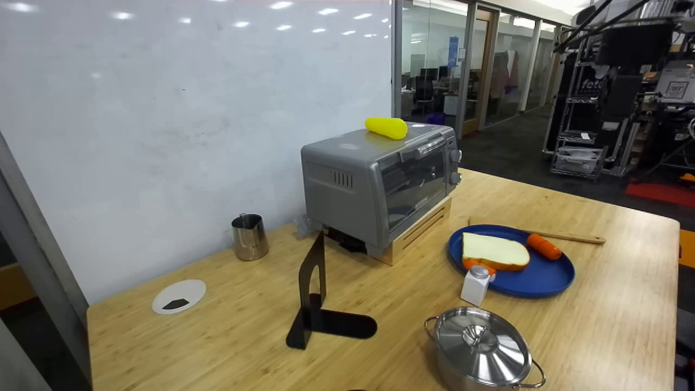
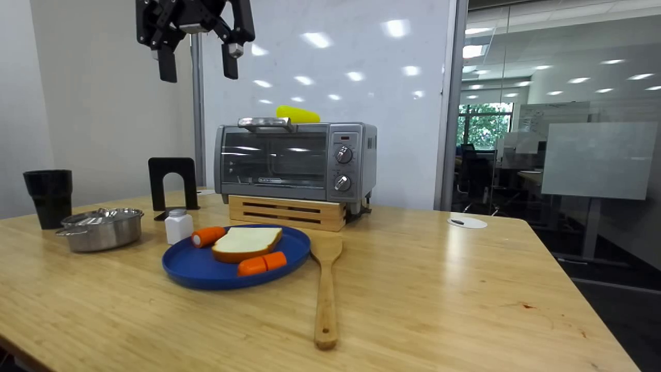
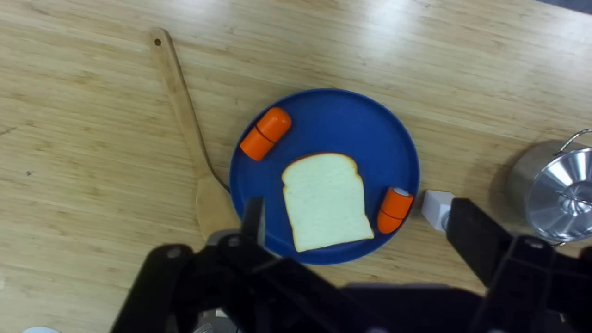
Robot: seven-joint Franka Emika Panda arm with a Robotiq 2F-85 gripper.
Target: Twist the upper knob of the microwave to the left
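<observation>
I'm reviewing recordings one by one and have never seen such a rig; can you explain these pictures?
The machine is a robot arm; its two jaws stand open, holding nothing. Two pictures come from cameras outside it; the third, from its wrist, looks down past the jaws. The table bears a blue plate with bread and orange pieces, a wooden spatula, a lidded pot and other things. The grey toaster oven, whose upper knob is to be twisted, has a yellow object on top.

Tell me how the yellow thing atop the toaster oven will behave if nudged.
The yellow thing is rounded and lies on its side, so it would probably roll. Its tapered shape could make it swerve. The toaster oven shows no raised lip on top, so a fall seems possible.
</observation>
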